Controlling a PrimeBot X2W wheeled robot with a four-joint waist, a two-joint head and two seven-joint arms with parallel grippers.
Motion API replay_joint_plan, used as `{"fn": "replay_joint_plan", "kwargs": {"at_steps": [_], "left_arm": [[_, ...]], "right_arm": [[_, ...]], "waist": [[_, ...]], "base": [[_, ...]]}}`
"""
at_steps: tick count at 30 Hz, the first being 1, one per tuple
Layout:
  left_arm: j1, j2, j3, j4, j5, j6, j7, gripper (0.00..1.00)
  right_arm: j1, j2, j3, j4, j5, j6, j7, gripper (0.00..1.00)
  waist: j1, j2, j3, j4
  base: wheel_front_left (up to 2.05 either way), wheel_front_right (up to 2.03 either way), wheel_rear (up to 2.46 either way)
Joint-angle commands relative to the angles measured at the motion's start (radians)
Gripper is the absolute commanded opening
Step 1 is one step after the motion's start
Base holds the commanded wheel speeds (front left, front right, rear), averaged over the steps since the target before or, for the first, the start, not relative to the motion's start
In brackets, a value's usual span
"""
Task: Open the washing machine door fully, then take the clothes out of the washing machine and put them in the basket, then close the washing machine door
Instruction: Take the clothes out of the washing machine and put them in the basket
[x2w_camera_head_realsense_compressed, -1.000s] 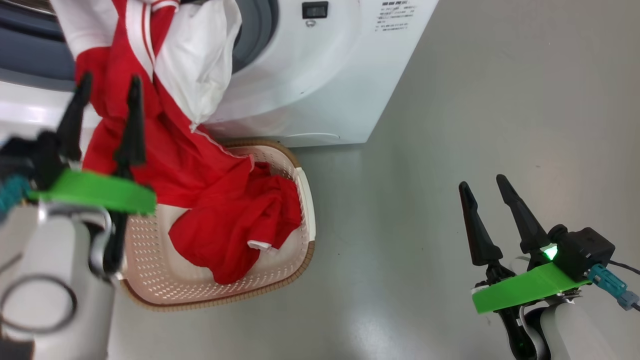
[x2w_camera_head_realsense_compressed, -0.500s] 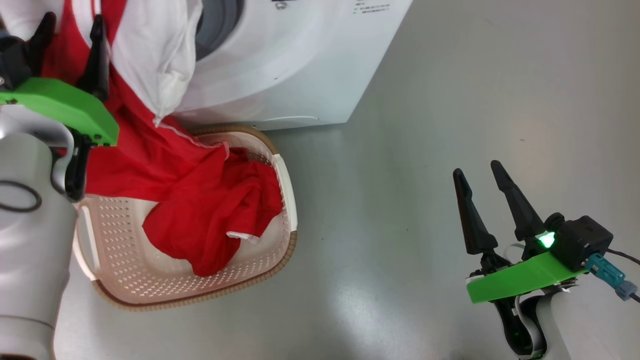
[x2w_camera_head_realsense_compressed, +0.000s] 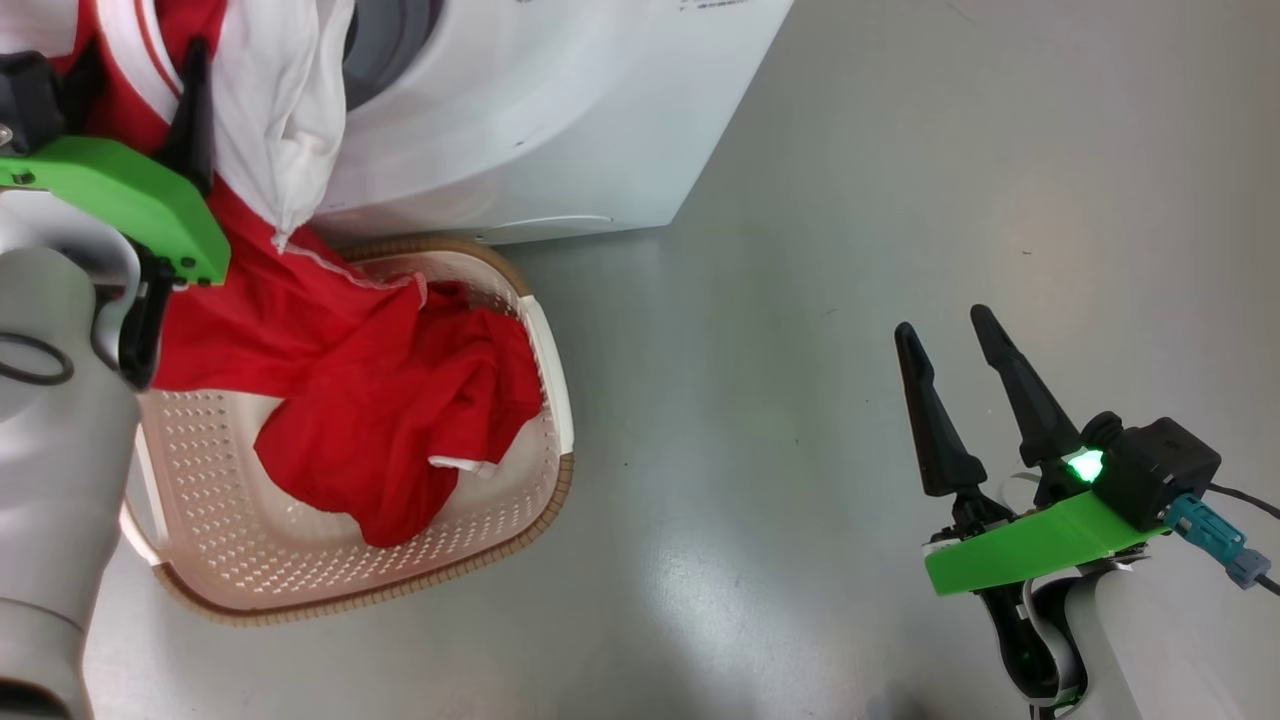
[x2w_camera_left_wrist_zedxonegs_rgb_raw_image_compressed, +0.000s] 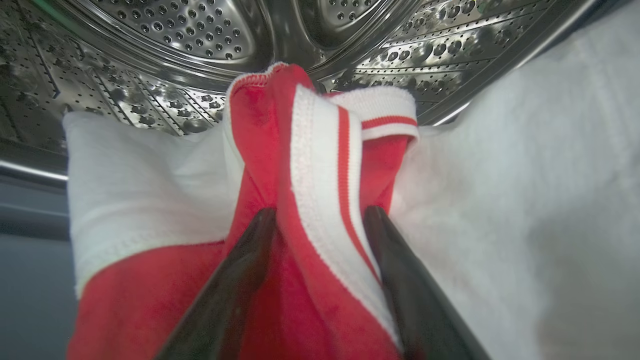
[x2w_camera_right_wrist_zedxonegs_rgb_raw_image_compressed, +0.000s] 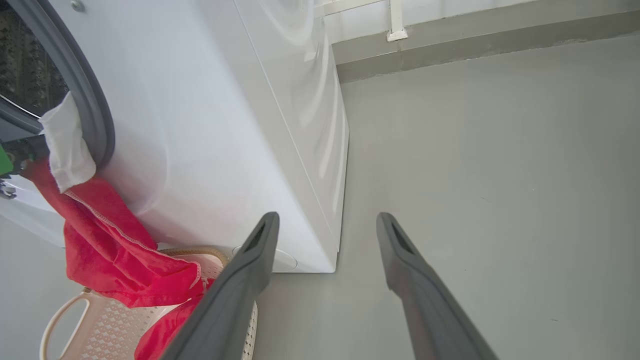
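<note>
Head view, left to right: left hand (x2w_camera_head_realsense_compressed: 130, 90) is closing on the clothes (x2w_camera_head_realsense_compressed: 380, 400), which trail from the washing machine (x2w_camera_head_realsense_compressed: 520, 110) mouth down into the basket (x2w_camera_head_realsense_compressed: 545, 340) below. Right hand (x2w_camera_head_realsense_compressed: 965, 390) hangs spread and empty over the floor. Looks like the unloading step; next I'd guess pull the rest clear and drop it. Left wrist view adds the steel drum (x2w_camera_left_wrist_zedxonegs_rgb_raw_image_compressed: 175, 30) behind the striped trim.

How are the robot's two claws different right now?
The left gripper is up at the washer, closing on the clothes; the right gripper hangs over bare floor, jaws apart, holding nothing. Both have two long dark fingers and a green bracket.
</note>
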Motion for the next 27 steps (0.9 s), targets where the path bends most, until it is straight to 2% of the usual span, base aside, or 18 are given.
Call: {"fn": "replay_joint_plan", "kwargs": {"at_steps": [1,2,3,13,20,27], "left_arm": [[-0.014,0.057,0.004,-0.007,-0.012,-0.005,-0.005,0.51],[-0.013,0.058,-0.003,-0.007,-0.019,-0.005,-0.005,0.22],[-0.012,0.060,-0.010,-0.008,-0.027,-0.005,-0.005,0.00],[0.032,0.079,0.005,-0.099,-0.066,-0.005,-0.005,0.00],[0.179,0.067,0.125,-0.275,-0.029,-0.005,-0.005,0.00],[0.377,0.014,0.230,-0.463,0.036,-0.005,-0.005,0.00]], "right_arm": [[0.000,0.001,0.026,-0.023,0.012,0.007,-0.006,1.00],[0.001,0.001,0.026,-0.022,0.012,0.007,-0.006,1.00],[0.001,0.001,0.025,-0.022,0.012,0.007,-0.006,1.00],[0.002,0.001,0.012,-0.021,0.009,0.007,-0.006,1.00],[0.008,0.001,0.006,-0.022,0.007,0.007,-0.006,1.00],[0.016,0.001,-0.002,-0.021,0.002,0.007,-0.006,1.00]], "waist": [[0.0000,0.0000,0.000,0.000],[0.0000,0.0000,0.000,0.000],[0.0000,0.0000,-0.001,0.001],[0.0000,0.0000,-0.005,0.019],[0.0000,0.0000,-0.013,0.037],[0.0000,0.0000,-0.022,0.060]], "base": [[0.00,0.00,0.00],[0.00,0.00,0.00],[0.00,0.00,0.00],[0.00,0.00,0.00],[0.00,0.00,0.00],[0.00,0.00,0.00]]}}
